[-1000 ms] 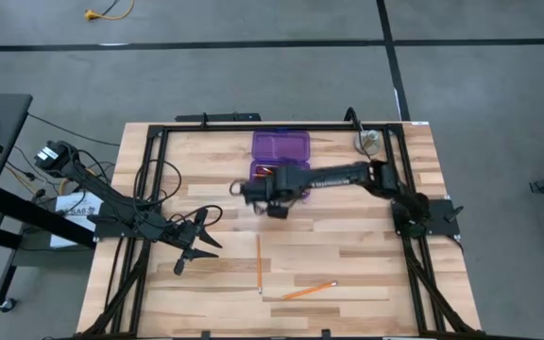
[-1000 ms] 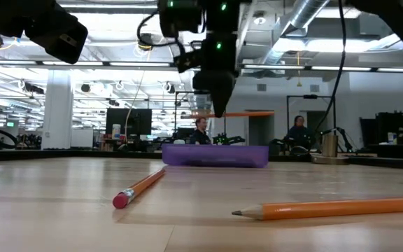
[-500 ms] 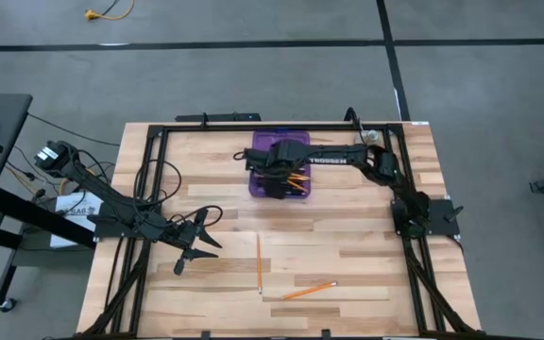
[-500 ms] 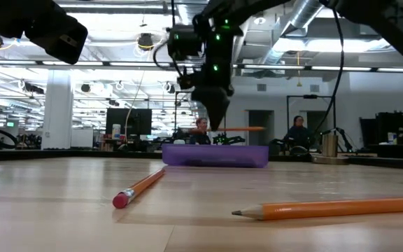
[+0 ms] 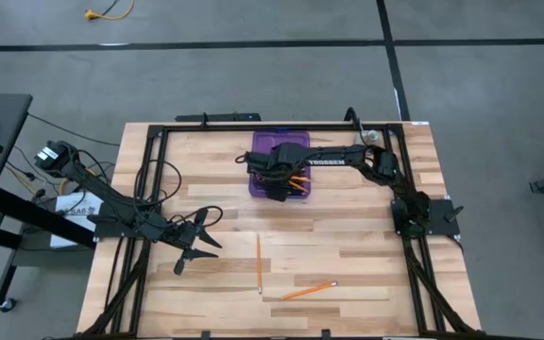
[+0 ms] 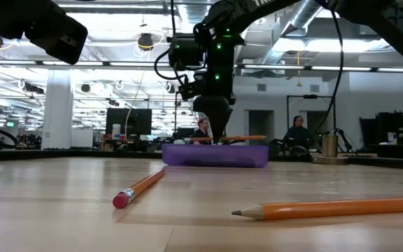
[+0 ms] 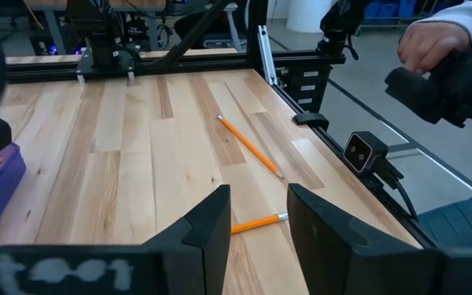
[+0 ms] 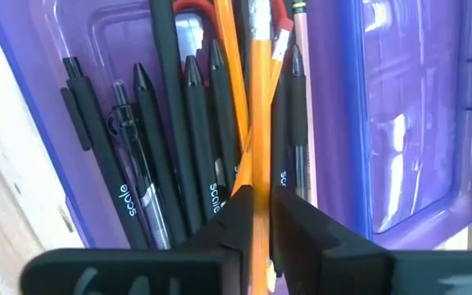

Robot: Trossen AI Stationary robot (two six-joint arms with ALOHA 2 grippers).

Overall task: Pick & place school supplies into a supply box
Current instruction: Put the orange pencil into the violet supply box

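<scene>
The purple supply box [image 5: 281, 144] lies open near the table's far edge, its filled half [image 8: 97, 49] beside its lid [image 8: 400, 123]. Inside lie black pens [image 8: 150, 156], orange pencils and red scissors handles [image 8: 188, 6]. My right gripper [image 5: 280, 176] hangs over the filled half, opening to let go of an orange pencil [image 8: 257, 98]. Two more orange pencils [image 5: 258, 263] [image 5: 308, 290] lie flat on the near table. My left gripper [image 5: 193, 247] waits open near the table's left side, and its wrist view shows its fingers [image 7: 256, 197] apart. My right gripper is releasing the orange pencil's shaft [image 8: 257, 176] from between its two fingers, coming from above and pointing down, fingers across the pencil. The pencil sits level [image 6: 240, 138] just over the box's rim, along the box's length. Whether it touches the pens below, I cannot tell.
A round silver disc [image 5: 370, 142] sits at the far right corner. A black frame [image 5: 149, 189] runs along the table's edges. People [image 6: 298, 129] stand in the room behind, and a hand [image 7: 433, 37] shows beyond the table. Bare wood lies between the box and the loose pencils.
My right gripper has carried the orange pencil from the table's middle toward the far edge, over the purple box, and then gone down. The pencil has stayed level and now sits at rim height.
</scene>
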